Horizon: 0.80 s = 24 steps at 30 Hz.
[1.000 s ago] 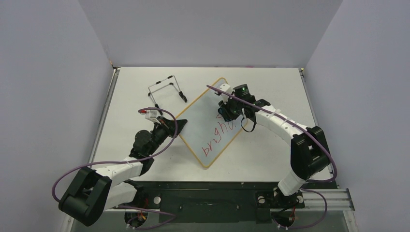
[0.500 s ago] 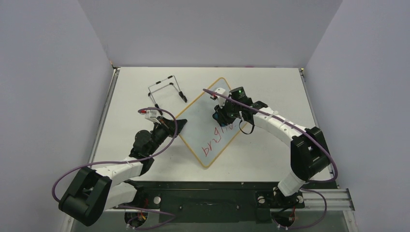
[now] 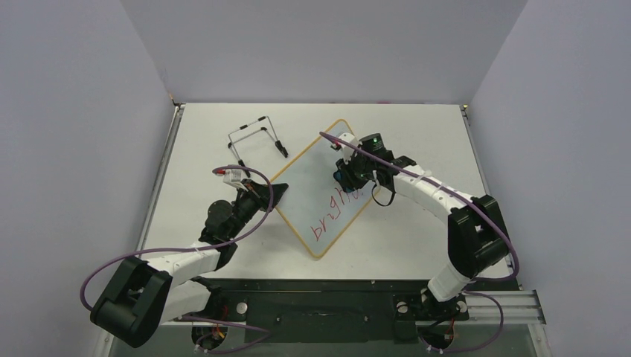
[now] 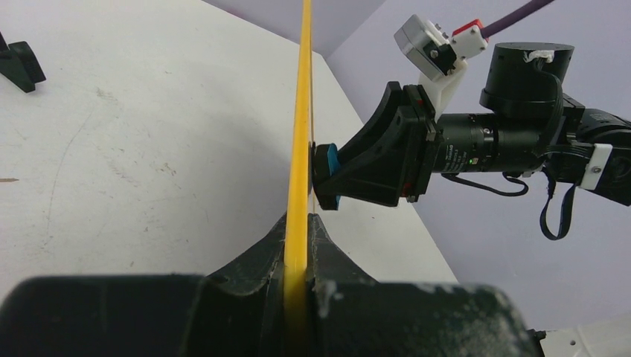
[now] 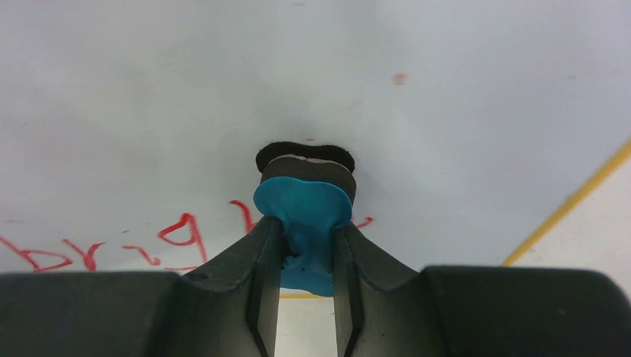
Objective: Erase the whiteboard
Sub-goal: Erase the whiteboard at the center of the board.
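Risk: right hand (image 5: 305, 230) (clamped on blue eraser (image 5: 303, 202), mid-picture) presses too hard and whiteboard (image 3: 312, 193) slips from left hand (image 4: 299, 223) pinching its yellow edge.

Wire stand (image 3: 248, 125) near whiteboard (image 3: 309, 182), far-left edge.
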Tool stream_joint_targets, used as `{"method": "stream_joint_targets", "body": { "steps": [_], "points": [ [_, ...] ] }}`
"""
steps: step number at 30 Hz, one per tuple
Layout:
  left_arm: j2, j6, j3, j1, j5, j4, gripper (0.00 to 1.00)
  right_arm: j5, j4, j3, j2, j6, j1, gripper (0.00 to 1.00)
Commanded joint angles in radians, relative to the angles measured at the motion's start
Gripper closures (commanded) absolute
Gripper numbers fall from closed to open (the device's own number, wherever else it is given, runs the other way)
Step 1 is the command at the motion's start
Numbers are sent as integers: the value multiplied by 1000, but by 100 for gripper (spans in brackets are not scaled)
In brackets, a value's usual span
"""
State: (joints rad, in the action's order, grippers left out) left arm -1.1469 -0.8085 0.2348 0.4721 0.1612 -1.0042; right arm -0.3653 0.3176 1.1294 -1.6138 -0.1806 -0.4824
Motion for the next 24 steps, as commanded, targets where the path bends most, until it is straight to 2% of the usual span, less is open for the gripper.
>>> {"method": "stream_joint_targets", "body": {
  "steps": [1, 5, 11, 16, 19, 24],
  "points": [
    [9, 24, 40, 13, 40, -52, 100, -131, 42, 40, 6, -95, -75, 100],
    [20, 27, 39, 13, 38, -43, 100, -97, 37, 45, 8, -95, -101, 100],
    [22, 32, 35, 13, 36, -38, 100, 9, -52, 4, 11, 56, 14, 100],
    [16, 30, 38, 12, 35, -47, 100, 47, -64, -6, 17, 73, 54, 100],
    [16, 30, 37, 12, 36, -47, 100, 43, -47, 4, 2, 70, 50, 100],
    [24, 32, 37, 11, 31, -44, 100, -62, 8, 25, -39, 22, -5, 100]
  ]
}}
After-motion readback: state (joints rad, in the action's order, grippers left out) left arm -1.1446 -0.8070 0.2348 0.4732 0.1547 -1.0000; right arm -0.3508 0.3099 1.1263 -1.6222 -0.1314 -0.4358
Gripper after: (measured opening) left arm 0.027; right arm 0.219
